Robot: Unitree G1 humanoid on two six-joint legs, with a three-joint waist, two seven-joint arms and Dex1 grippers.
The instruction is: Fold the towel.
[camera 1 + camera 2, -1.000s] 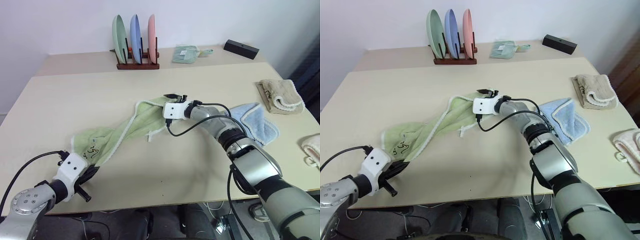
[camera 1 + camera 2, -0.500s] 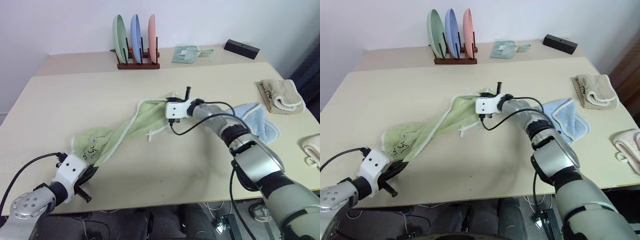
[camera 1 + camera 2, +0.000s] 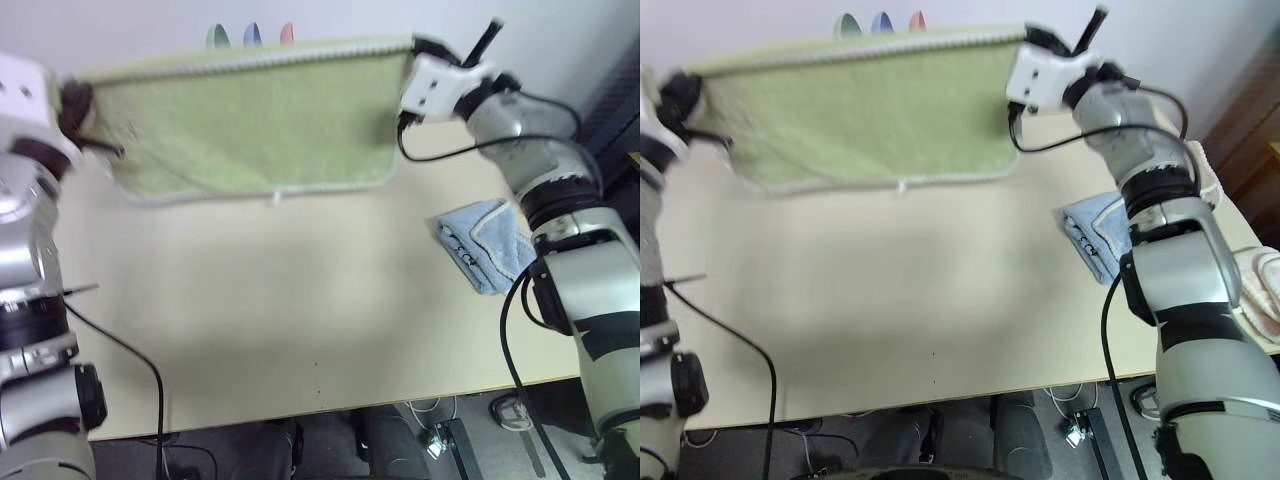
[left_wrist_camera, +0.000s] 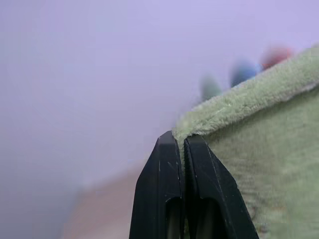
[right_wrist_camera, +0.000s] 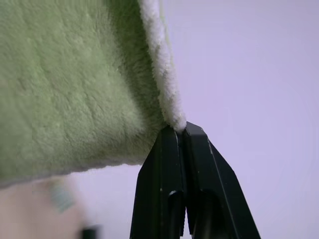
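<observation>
The towel hung in the air above the beige table, stretched out flat like a sheet on a line, its top edge level and its white stitched border running all the way round. The left gripper had its two black fingers pressed together on one top corner, and the right gripper pinched the opposite top corner the same way, the cloth nipped right at the edging in both wrist views. A small white loop dangled from the middle of the lower hem. Off to the robot's right, a light blue towel lay folded on the tabletop, well apart from the green one.

It looked a light, limp thing, soft terry that sagged wherever it was not held, so the corners seemed the right places to grip it. Pinched so near the very edge, it might well slip free if tugged too taut.
</observation>
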